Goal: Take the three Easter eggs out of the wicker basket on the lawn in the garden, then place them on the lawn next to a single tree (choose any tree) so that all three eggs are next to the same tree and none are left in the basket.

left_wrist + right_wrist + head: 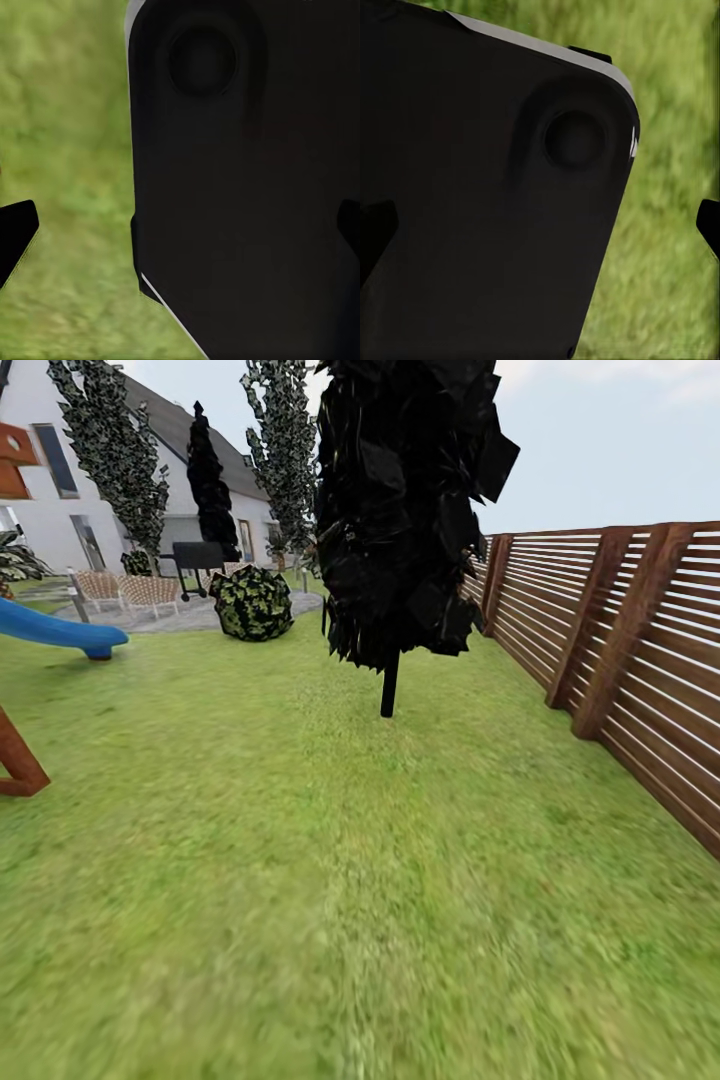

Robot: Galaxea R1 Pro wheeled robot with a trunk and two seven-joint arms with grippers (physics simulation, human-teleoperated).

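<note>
A tree (389, 685) with a thin dark trunk and black-green angular foliage stands ahead on the lawn (300, 880), a few metres away and slightly right of centre. The wicker basket and the Easter eggs are out of view. In the left wrist view my left gripper (180, 229) is open, its dark fingertips (10, 234) at the frame's edges, with grass and a black robot panel (240, 187) behind. My right gripper (540, 229) is likewise open, nothing between its fingertips (709, 223), over grass and a black panel (472, 210).
A brown slatted fence (620, 640) runs along the right. A round bush (252, 603), a blue slide (55, 628) with a brown support (18, 760), wicker chairs (148, 595), a grill (198, 555) and taller trees (285, 450) lie toward the white house.
</note>
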